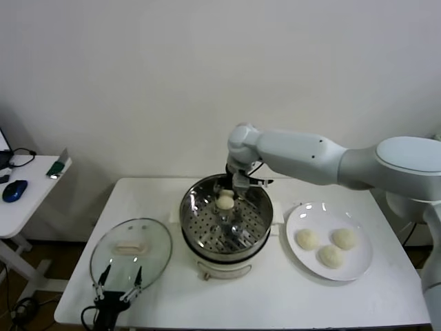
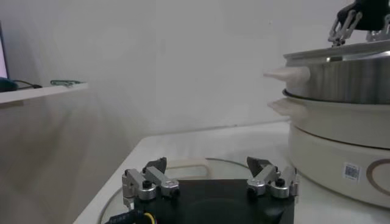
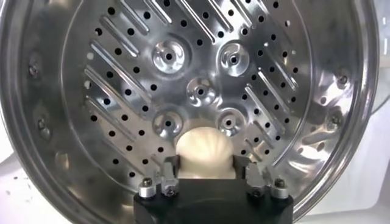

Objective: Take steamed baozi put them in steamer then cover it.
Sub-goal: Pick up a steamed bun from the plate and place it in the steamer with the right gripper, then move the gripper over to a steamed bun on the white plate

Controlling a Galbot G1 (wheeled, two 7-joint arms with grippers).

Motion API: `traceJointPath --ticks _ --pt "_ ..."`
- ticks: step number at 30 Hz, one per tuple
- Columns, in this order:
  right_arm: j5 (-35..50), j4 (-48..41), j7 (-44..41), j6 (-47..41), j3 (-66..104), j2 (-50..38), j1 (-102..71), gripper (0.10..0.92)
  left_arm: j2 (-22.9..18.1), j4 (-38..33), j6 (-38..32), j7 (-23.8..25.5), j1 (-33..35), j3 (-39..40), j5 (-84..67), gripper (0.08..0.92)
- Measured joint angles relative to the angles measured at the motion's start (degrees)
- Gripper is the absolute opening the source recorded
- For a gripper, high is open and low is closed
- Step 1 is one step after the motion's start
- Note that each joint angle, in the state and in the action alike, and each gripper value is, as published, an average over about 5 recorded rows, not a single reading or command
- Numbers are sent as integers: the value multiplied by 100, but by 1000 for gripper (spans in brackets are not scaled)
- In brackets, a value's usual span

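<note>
My right gripper [image 1: 225,201], arm reaching in from the right and pointing down, releases 1 baozi [image 3: 204,153] in the steamer [image 1: 200,227]. 3 baozi [image 1: 331,247] lie on the white plate [image 1: 358,272]. My left gripper [image 2: 210,182] hovers spread over the cover [image 1: 131,252], its bar handle [image 1: 129,247] lying left-right. A small label on the pot base [image 2: 351,171] is unreadable.
</note>
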Motion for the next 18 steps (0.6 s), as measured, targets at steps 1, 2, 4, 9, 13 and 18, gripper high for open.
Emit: traceJointPath --ticks 1,2,4,9,13,18 --pt "61 26 5 9 -26 -21 49 817 -1 -7 4 1 2 3 1 823" --pt "135 61 8 14 -57 -48 110 820 -3 -17 7 2 3 6 4 823" --pt "322 150 3 12 -130 -112 260 822 -6 -36 16 4 8 14 15 823" --pt "1141 473 -115 -113 -496 -369 841 823 -20 -78 39 7 30 36 43 823" --pt "2150 732 -336 -454 -994 -663 1463 823 -28 -103 47 8 49 43 65 823" --pt "3399 953 -679 -1212 -1708 -1129 2236 823 -13 -129 53 12 68 32 65 823"
